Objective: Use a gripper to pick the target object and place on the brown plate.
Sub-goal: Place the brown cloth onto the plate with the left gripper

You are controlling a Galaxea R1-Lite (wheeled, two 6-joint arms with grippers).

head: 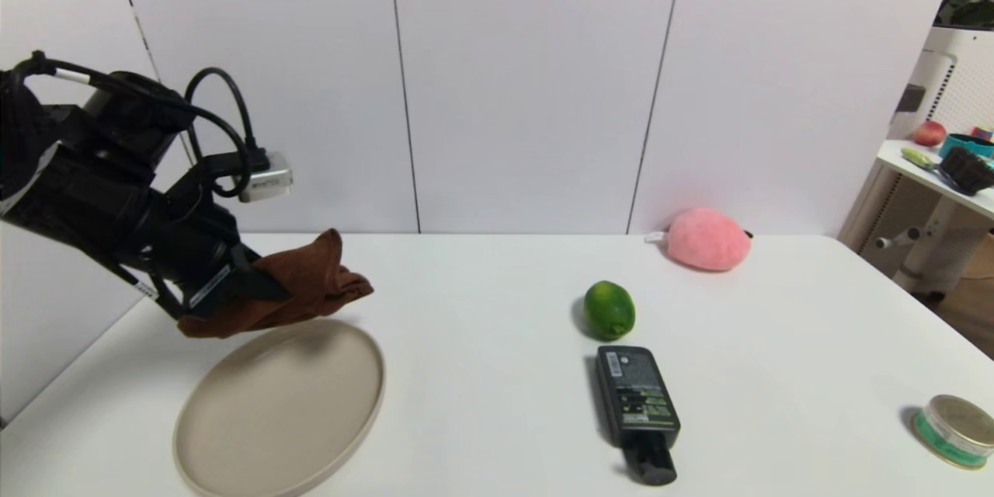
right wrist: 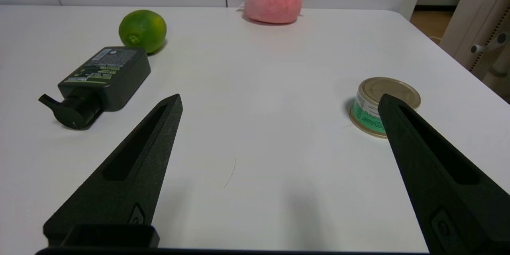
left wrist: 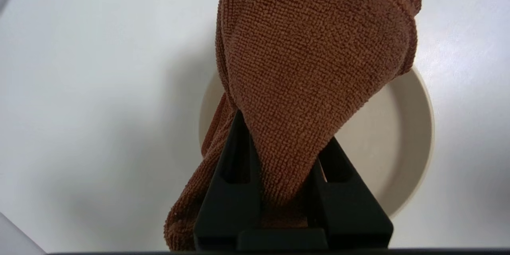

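Observation:
My left gripper (head: 256, 283) is shut on the brown cloth (head: 311, 283), a small fuzzy towel, and holds it in the air above the far edge of the beige-tan plate (head: 279, 411) at the table's front left. In the left wrist view the cloth (left wrist: 310, 55) hangs bunched between my black fingers (left wrist: 235, 175), with the plate (left wrist: 398, 143) below and behind it. My right gripper (right wrist: 279, 101) is open and empty, low over the table's front right; it is out of the head view.
A green lime (head: 609, 309) and a black bottle lying flat (head: 638, 408) sit mid-table. A pink plush ball (head: 708, 238) is at the back. A gold-lidded tin (head: 957, 429) is at the front right. A side table (head: 932, 171) with items stands off to the right.

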